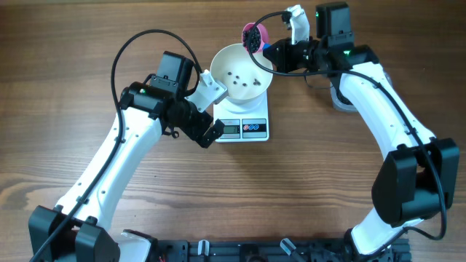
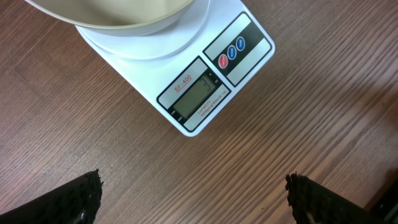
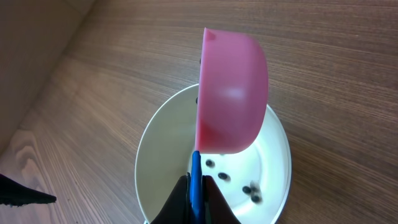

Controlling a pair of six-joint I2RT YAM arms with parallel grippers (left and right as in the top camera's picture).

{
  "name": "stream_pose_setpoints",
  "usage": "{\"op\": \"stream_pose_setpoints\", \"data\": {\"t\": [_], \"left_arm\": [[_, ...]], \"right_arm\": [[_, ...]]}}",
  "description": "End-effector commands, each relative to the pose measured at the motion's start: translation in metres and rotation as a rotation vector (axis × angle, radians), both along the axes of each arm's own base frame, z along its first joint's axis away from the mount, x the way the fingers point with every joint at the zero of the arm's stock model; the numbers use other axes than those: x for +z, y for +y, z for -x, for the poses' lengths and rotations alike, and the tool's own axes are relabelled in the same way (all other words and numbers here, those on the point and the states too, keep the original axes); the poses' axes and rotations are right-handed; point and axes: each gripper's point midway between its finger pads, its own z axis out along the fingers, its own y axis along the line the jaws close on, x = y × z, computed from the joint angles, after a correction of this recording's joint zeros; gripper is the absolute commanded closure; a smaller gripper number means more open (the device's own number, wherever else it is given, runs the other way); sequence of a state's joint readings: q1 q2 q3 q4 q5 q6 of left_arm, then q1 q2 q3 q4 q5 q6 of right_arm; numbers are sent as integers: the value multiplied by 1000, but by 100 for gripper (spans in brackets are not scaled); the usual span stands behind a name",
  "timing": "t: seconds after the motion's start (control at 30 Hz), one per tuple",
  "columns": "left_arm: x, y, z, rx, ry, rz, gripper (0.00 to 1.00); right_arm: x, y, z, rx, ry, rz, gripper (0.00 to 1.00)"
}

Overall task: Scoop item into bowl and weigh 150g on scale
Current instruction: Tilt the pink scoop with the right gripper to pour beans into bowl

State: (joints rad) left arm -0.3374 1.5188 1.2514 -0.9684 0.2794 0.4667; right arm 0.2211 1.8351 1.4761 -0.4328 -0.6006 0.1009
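Right gripper (image 3: 196, 200) pinching pink scoop (image 3: 231, 93) tipped over bowl (image 3: 155, 149) rim, left gripper (image 2: 194, 194) spread wide beside scale (image 2: 186, 99)

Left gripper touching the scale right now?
Apart. Left wrist view: the left gripper is open, its fingertips at the bottom corners, bare wood between them and the scale.
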Motion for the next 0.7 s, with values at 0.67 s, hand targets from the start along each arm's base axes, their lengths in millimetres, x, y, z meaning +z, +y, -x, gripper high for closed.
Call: {"op": "stream_pose_setpoints", "data": {"t": [0.67], "left_arm": [[2, -3, -1, -18, -4, 15, 0]], "right_arm": [[23, -6, -6, 68, -188, 118, 96]]}}
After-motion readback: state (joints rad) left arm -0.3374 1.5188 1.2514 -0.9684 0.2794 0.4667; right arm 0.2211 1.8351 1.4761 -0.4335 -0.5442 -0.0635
